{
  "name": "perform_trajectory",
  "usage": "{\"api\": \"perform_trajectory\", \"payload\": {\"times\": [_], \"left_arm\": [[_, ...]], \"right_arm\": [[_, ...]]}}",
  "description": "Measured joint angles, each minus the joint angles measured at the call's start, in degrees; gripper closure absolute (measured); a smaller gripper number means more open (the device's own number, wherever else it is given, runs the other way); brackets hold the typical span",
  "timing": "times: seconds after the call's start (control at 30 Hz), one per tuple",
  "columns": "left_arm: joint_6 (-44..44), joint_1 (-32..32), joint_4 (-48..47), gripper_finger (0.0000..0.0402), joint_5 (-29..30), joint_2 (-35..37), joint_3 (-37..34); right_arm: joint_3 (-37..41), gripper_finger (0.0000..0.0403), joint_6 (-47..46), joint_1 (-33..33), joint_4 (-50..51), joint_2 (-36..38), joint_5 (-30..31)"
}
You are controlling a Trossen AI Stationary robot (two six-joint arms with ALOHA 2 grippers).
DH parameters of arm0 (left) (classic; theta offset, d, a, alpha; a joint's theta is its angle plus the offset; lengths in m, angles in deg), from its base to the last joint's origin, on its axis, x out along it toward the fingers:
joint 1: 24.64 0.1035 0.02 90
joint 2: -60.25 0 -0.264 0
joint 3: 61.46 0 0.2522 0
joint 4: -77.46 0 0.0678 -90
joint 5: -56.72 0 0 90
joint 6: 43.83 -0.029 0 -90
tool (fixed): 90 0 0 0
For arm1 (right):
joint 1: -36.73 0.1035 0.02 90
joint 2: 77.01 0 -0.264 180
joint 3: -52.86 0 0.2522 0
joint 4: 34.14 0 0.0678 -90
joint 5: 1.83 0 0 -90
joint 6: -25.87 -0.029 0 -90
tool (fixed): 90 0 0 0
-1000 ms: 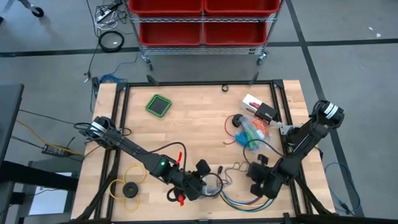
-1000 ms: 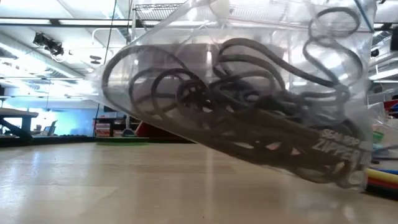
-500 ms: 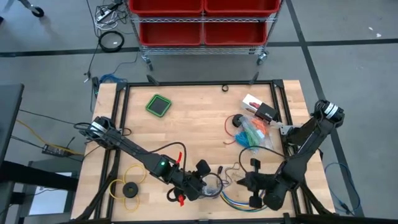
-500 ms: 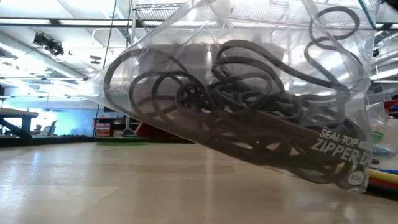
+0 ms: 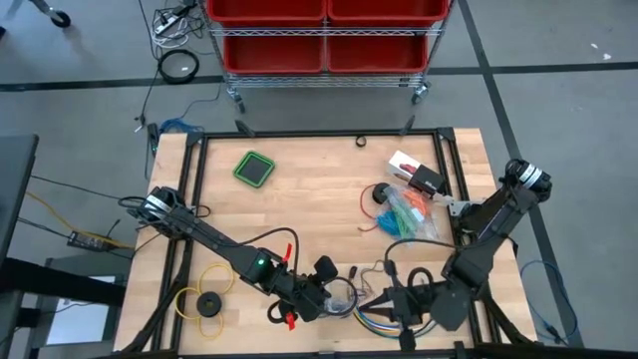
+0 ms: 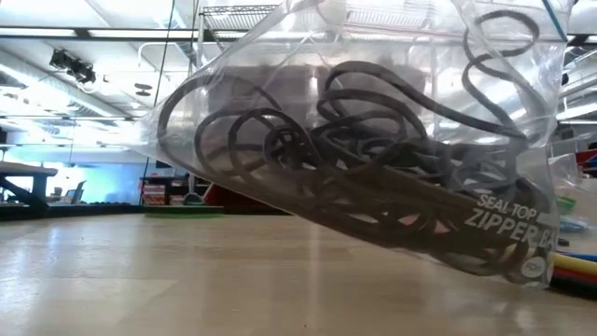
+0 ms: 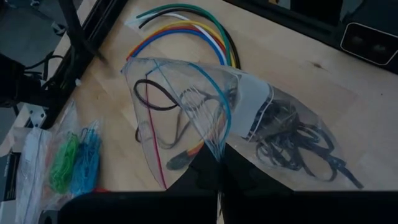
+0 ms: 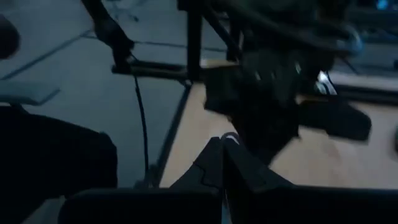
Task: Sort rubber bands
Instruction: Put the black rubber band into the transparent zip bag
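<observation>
My left gripper (image 5: 324, 289) (image 7: 217, 169) is near the table's near edge, shut on a clear zip bag (image 7: 249, 118) (image 6: 373, 168). The bag holds a tangle of dark rubber bands (image 7: 292, 140) (image 6: 354, 159), and its mouth (image 7: 180, 93) gapes open. My right gripper (image 5: 392, 302) (image 8: 222, 152) is just right of the bag and points toward it with its fingers shut. I cannot tell whether it holds or touches anything. Green and blue bands (image 5: 407, 209) (image 7: 74, 158) lie in another clear bag farther back on the right. My left gripper pinches the zip bag's mouth rim (image 7: 219, 149) between its two fingers. The mouth stands open above the fingers. The banded end (image 6: 485, 243) slants down toward the table; whether it touches the wood, I cannot tell.
Long curved multicoloured cables (image 5: 379, 321) (image 7: 186, 25) lie by the near edge under both grippers. A yellow ring with a black disc (image 5: 207, 299) sits near left. A green square pad (image 5: 254, 168) lies far left, and small boxes (image 5: 414, 175) far right.
My right gripper has moved toward the table's left and near edge, and its wrist has turned, now pointing left. The bag in my left gripper has stayed almost where it was.
</observation>
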Motion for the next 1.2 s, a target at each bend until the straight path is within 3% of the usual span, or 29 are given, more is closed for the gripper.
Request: {"api": "perform_trajectory", "payload": {"times": [0.37,0.63,1.2], "left_arm": [[0.0,0.0,0.3,0.04,0.0,0.0,0.0],[0.0,-0.1,3.4,0.04,-3.6,0.0,0.0],[-4.7,-0.9,4.8,0.04,2.5,0.0,0.0]], "right_arm": [[0.0,0.0403,2.3,-2.7,-2.2,-0.4,-4.5],[0.0,0.0403,2.2,-3.1,-2.0,-0.4,-5.0],[0.0,0.0403,-2.5,-3.8,1.2,-0.4,-5.8]]}}
